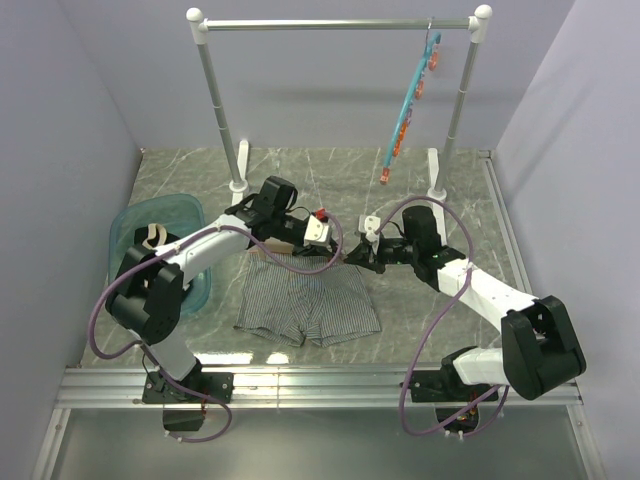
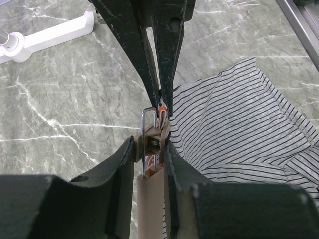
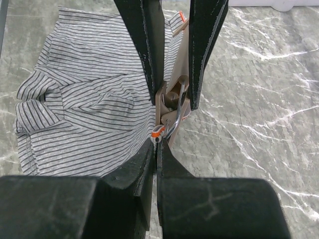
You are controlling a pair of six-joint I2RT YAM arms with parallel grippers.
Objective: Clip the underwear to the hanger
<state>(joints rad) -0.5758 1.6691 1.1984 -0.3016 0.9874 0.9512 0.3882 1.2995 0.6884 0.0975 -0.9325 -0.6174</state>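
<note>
The grey-and-white striped underwear point(image 1: 310, 305) hangs from its raised waistband down to the table in front of both arms. My left gripper point(image 1: 318, 232) is shut on the clip point(image 2: 153, 139) at one end of the light-brown wooden hanger point(image 2: 148, 199), squeezing it just above the waistband. My right gripper point(image 1: 366, 252) is shut on the waistband edge at the small orange tag point(image 3: 157, 132) and holds it up at the clip's mouth point(image 3: 172, 102). The striped cloth spreads away to one side in both wrist views point(image 2: 239, 124) point(image 3: 89, 99). Whether the cloth sits inside the clip is hidden by the fingers.
A clothes rack point(image 1: 335, 23) stands at the back with a slim teal hanger point(image 1: 408, 105) on it. Its white feet point(image 1: 240, 165) point(image 1: 437, 175) rest on the table. A teal basket point(image 1: 165, 203) with dark and cream clothing point(image 1: 150, 238) sits at the left.
</note>
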